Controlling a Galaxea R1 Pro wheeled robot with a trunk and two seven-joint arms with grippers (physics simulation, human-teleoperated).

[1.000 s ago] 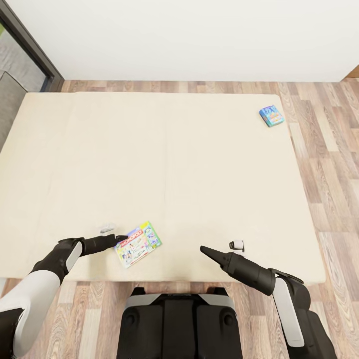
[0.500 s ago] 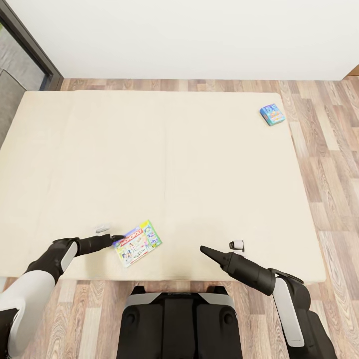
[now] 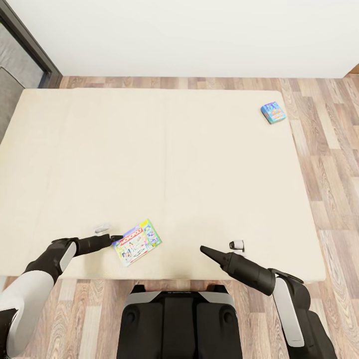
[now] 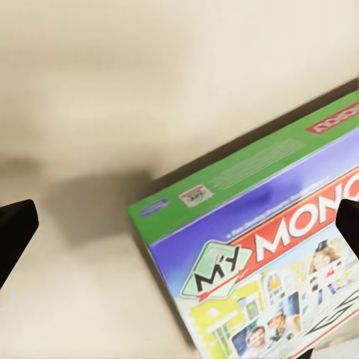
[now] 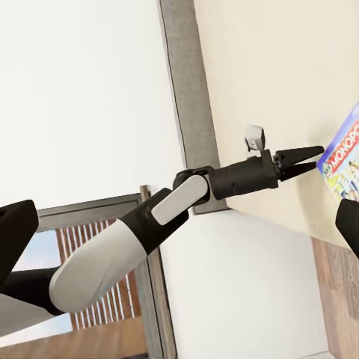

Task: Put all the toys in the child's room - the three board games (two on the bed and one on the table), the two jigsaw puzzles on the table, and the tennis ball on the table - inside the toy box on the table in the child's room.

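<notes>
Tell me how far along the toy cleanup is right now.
Nothing looks put away yet. Both board games lie on the bed: the Monopoly box near the robot's edge, a small blue game box at the far right corner. The left pincer is open at the Monopoly box's edge, not yet gripping it; the right pincer hangs free of any toy. Packing every toy remains.

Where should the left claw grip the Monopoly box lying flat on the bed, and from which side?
Probably across the thin green-edged side of the Monopoly box nearest the left claw, coming in low from the robot's left. The box lies flat on the mattress, so its thin edges look like the only graspable faces.
</notes>
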